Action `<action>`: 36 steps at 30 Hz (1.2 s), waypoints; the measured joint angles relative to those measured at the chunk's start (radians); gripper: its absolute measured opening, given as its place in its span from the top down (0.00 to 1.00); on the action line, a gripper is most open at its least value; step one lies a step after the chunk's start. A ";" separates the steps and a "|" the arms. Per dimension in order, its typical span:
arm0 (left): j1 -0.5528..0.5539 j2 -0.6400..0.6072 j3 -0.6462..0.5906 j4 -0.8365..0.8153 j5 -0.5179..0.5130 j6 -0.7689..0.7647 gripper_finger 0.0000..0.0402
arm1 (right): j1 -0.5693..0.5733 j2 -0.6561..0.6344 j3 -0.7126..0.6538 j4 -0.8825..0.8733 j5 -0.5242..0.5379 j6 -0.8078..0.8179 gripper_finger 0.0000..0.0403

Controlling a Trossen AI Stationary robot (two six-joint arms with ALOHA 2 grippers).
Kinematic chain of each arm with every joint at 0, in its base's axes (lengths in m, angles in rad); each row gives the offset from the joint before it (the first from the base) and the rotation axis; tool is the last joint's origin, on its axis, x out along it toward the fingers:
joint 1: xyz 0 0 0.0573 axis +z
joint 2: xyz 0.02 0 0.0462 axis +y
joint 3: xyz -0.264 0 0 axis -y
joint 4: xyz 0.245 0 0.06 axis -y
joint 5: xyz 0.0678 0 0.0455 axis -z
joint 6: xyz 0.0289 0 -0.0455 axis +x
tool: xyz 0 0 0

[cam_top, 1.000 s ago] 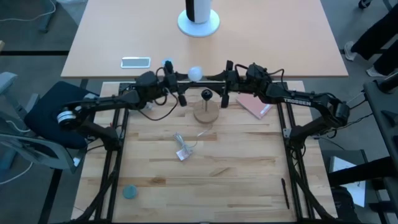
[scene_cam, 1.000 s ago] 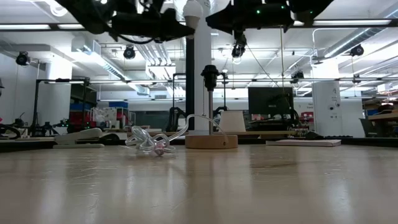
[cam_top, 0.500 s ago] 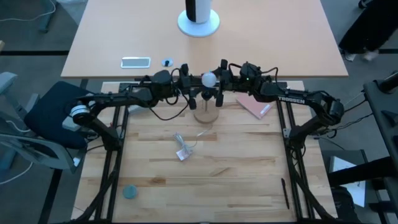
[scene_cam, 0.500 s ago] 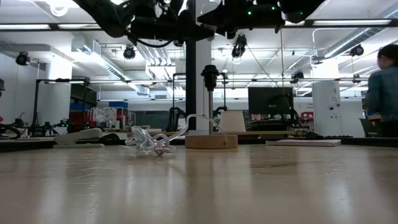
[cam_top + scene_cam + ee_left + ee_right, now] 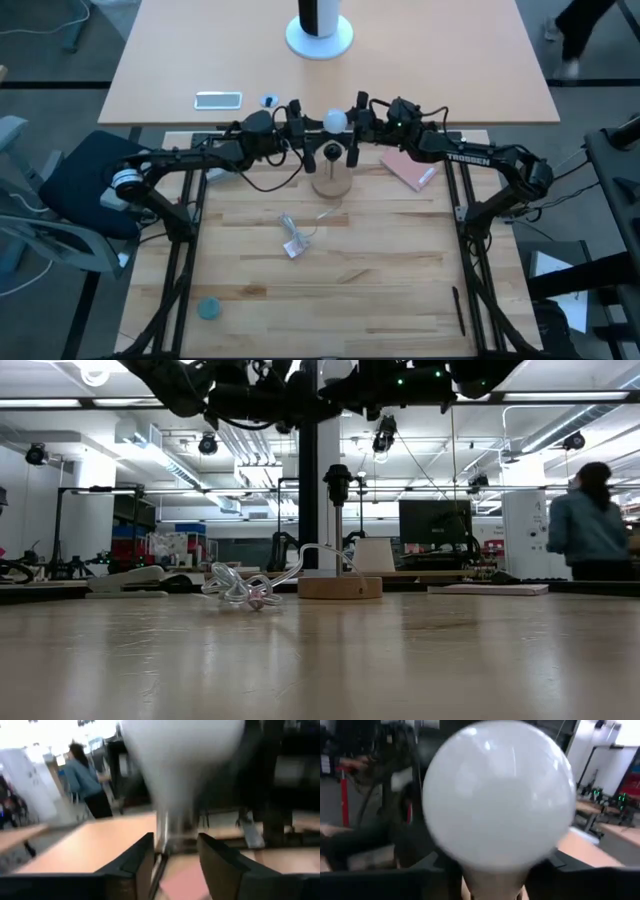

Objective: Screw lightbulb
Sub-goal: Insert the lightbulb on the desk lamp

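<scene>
The frosted white lightbulb (image 5: 334,121) is held in the air above the black socket knob (image 5: 331,152), which stands on a thin post on its round wooden base (image 5: 331,182) (image 5: 340,587). My left gripper (image 5: 308,128) comes in from the left and my right gripper (image 5: 356,128) from the right; both are shut on the bulb. The bulb fills the left wrist view (image 5: 180,765) and the right wrist view (image 5: 497,795). In the low view only its underside (image 5: 338,368) shows at the top edge. My left gripper has the bulb's pale screw base (image 5: 170,837) between its two fingers (image 5: 137,862), reaching in level from the table's left. The bulb stands upright, globe up, lifted clear above the socket. My right gripper has the bulb's narrow neck (image 5: 492,882) between its two fingers (image 5: 547,872), just under the globe. It reaches in level from the table's right. The bulb stands upright, clear of the socket.
A bundled clear cord (image 5: 293,240) lies near the wooden base. A pink pad (image 5: 407,168) lies at the right, a blue disc (image 5: 208,308) front left, a pen (image 5: 459,310) front right. A phone (image 5: 218,99) and a white stand (image 5: 319,35) are on the far table.
My left gripper has carried the bulb toward the table's right, from left of the socket to above it. My right gripper has moved left to meet it, so both now flank the bulb. A person has walked into the background.
</scene>
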 joint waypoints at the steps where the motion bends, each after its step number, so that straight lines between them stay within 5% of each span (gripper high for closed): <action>1: 0.000 0.002 -0.001 -0.026 -0.006 0.000 0.61 | -0.005 -0.004 0.000 0.004 -0.001 0.015 0.68; 9: 0.001 -0.081 -0.002 -0.296 -0.194 0.048 0.61 | -0.087 -0.019 -0.028 -0.031 -0.051 0.161 0.69; 14: 0.010 -0.158 -0.002 -0.275 -0.307 0.077 0.66 | -0.107 0.012 -0.113 0.083 -0.137 0.248 0.69; 22: 0.024 -0.167 0.003 -0.037 -0.220 0.091 0.80 | -0.090 0.115 -0.186 0.289 -0.184 0.309 0.69; 28: 0.026 -0.146 0.003 -0.029 -0.168 0.087 0.97 | -0.089 0.175 -0.186 0.327 -0.203 0.327 0.69; 36: 0.026 -0.097 0.003 -0.029 -0.114 0.068 1.00 | -0.089 0.200 -0.189 0.343 -0.212 0.321 0.69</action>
